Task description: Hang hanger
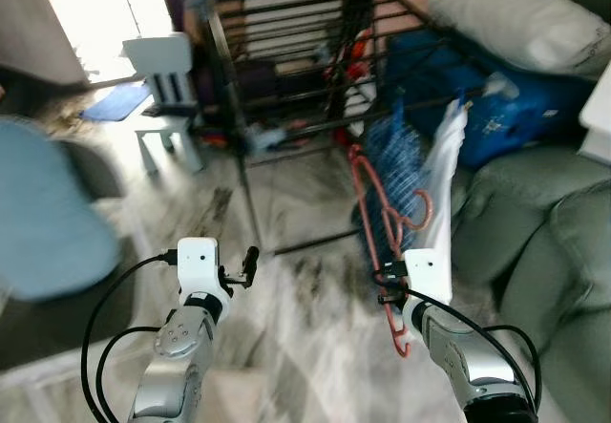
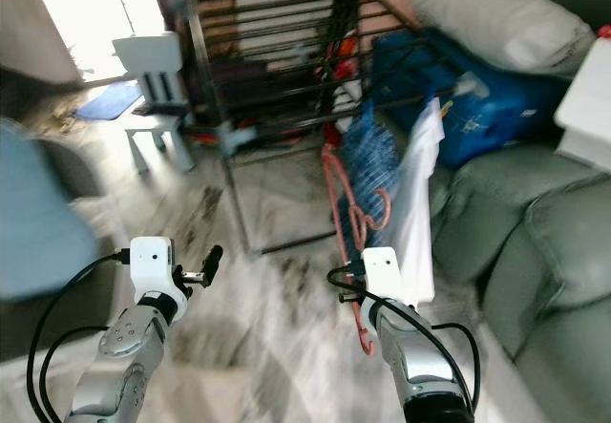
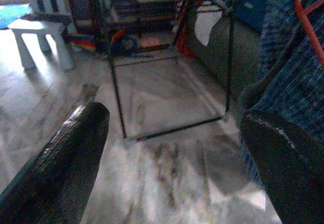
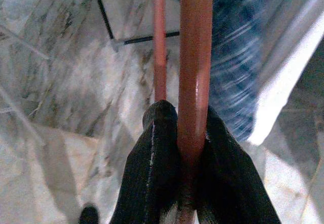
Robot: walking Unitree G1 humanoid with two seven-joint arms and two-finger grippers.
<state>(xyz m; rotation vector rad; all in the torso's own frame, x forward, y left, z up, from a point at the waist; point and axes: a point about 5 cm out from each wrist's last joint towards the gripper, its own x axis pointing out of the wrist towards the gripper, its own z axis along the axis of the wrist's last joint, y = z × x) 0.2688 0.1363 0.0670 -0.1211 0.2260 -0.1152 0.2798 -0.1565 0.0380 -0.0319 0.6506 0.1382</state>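
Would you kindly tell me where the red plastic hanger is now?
The red plastic hanger is clamped in the right gripper, on the robot's right, beside the blue checked cloth below the black drying rack.

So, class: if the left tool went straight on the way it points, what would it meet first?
Probably the black drying rack: the left tool is open and points over bare floor toward the rack's lower frame. Depth is uncertain.

The hanger (image 4: 195,62) pinched between the right claw's (image 4: 187,133) black fingers (image 4: 152,168) is orange-red. Just beyond that claw hang a blue cloth (image 1: 396,170) with a pale check and a plain white cloth (image 1: 441,189). The drying rack (image 1: 286,22) ahead is black. The floor (image 3: 167,158) under both claws is grey-veined white marble. Beyond the left claw (image 1: 250,263) stands a pale blue-white stool (image 1: 167,94); the sofa (image 1: 544,242) is grey-green.
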